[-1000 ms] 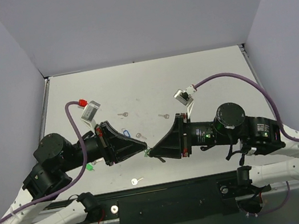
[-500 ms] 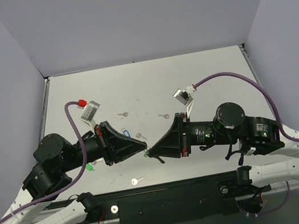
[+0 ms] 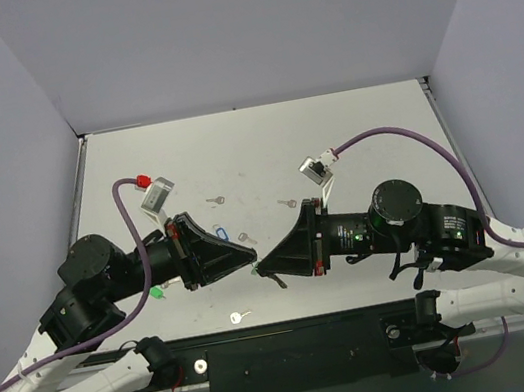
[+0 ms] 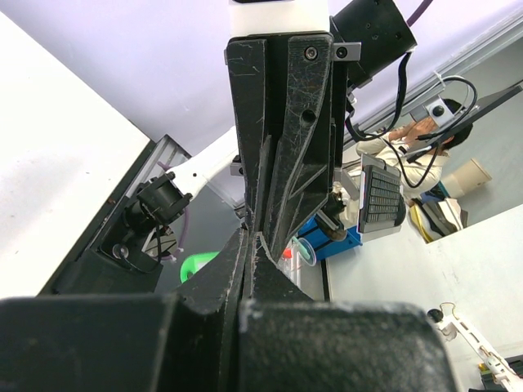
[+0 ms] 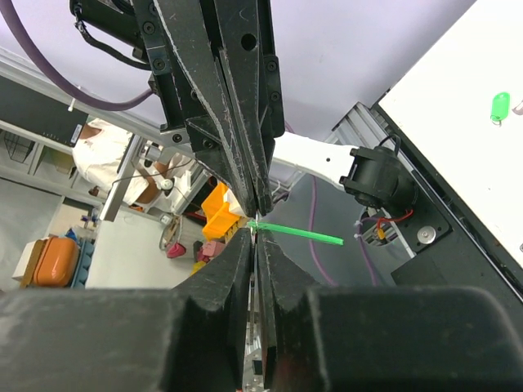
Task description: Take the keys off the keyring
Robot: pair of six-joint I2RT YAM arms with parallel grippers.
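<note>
Keyring point(image 5: 298, 234): the light-green tag is hanging in the air over the near middle of the table point(image 3: 372, 126). It is showing edge-on in the right wrist view, with its ring end sitting right where the two sets of fingertips are meeting.
Key: too small to make out, so I cannot tell whether one is riding on the ring.
Left gripper point(image 4: 248, 242): the jaws are pressing together at the ring end; what they are pinching is not showing.
Right gripper point(image 5: 255, 242): the jaws are pressing together too, tip to tip against the left.
Risk: the thin ring is liable to slip free if either arm pulls off-line, dropping the tag to the table. If both are pinching the same wire, a hard pull risks bending the ring rather than threading a key off.
Counts: one held tag; at least five loose keys point(image 3: 216, 201) lying on the table; one blue tag point(image 3: 220, 232); one brighter green tag point(image 3: 157, 293); two grippers.
</note>
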